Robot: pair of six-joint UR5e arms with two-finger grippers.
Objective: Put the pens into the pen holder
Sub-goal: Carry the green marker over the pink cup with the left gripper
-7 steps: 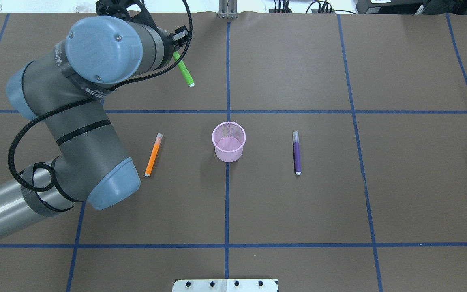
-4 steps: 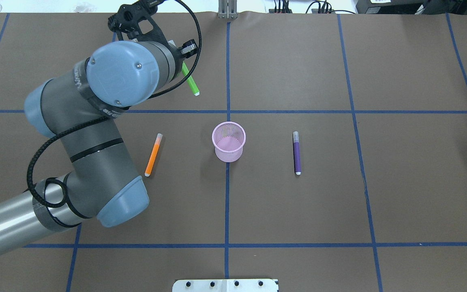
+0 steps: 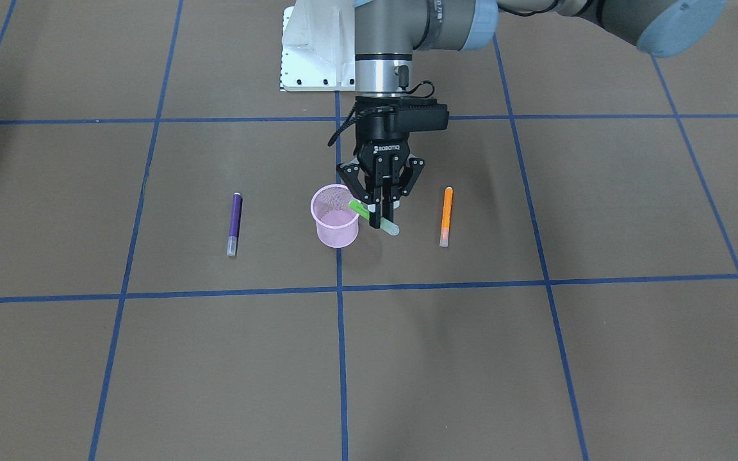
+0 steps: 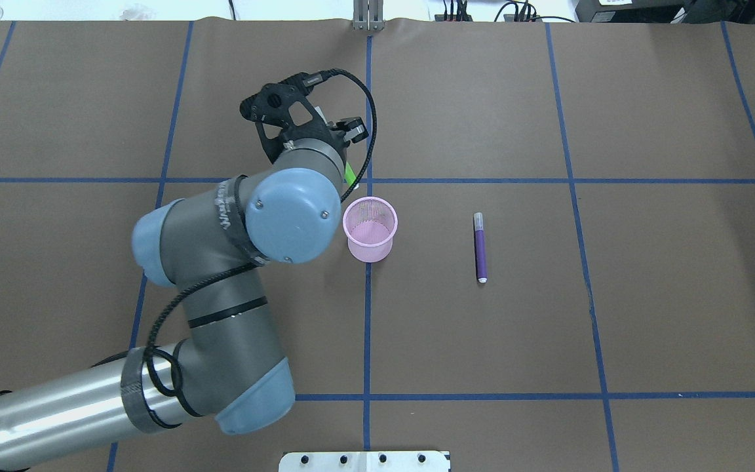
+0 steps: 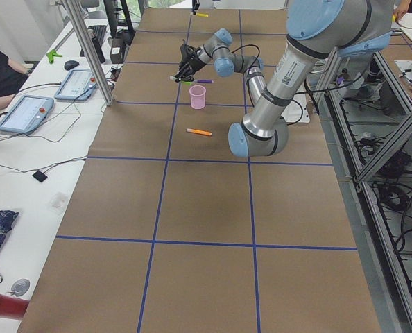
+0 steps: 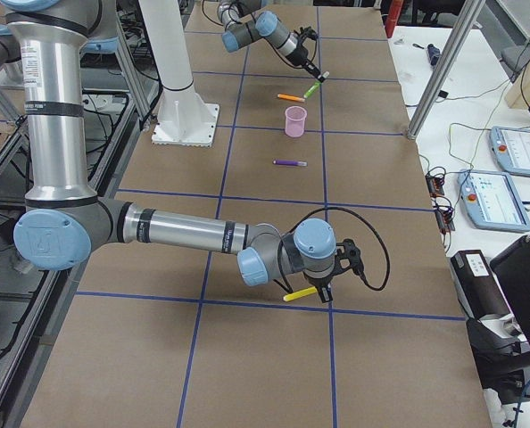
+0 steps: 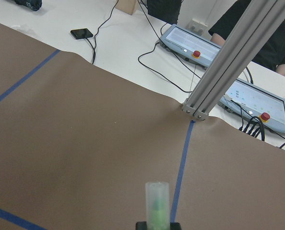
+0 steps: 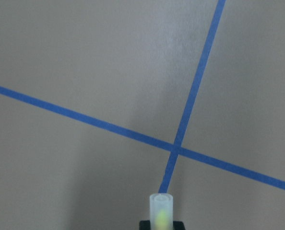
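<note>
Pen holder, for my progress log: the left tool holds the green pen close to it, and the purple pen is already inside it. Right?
No. The purple pen lies on the table, apart from the pen holder, as the exterior front-facing view shows. The left tool does hold the green pen close to it.

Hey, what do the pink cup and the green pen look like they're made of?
The pink cup looks like painted metal wire mesh with a matte finish: its walls are see-through with a fine grid, under a solid rim. The green pen is probably plastic: it has a smooth, bright, evenly coloured barrel and a translucent pale cap end.
</note>
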